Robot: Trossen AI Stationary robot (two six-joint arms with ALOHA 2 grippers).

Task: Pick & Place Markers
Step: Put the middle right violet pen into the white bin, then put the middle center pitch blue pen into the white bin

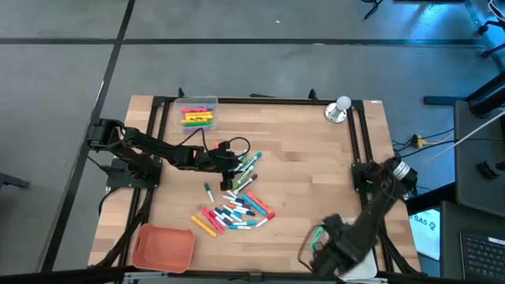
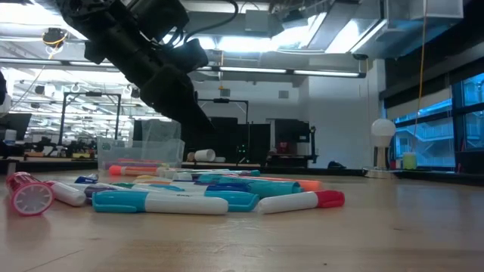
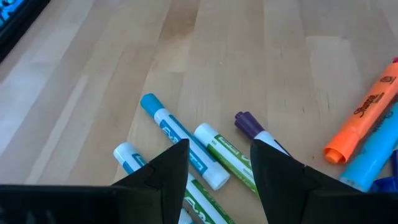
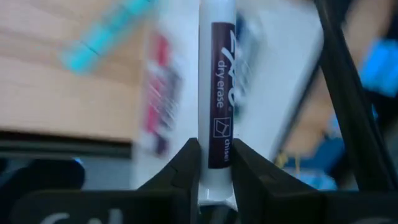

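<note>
Left tool (image 3: pixel 214 165) open, hovering over markers (image 1: pixel 237 201) heaped mid-bench (image 1: pixel 308 166); pick in hand, next lower and close. Right tool (image 4: pixel 214 165) clamped on dry-erase marker (image 4: pixel 217 93) past near bench edge.

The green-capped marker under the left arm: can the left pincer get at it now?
Probably yes. The left pincer is open right above the green-capped marker, with nothing lying over it, though a blue-capped marker lies close beside it.
</note>
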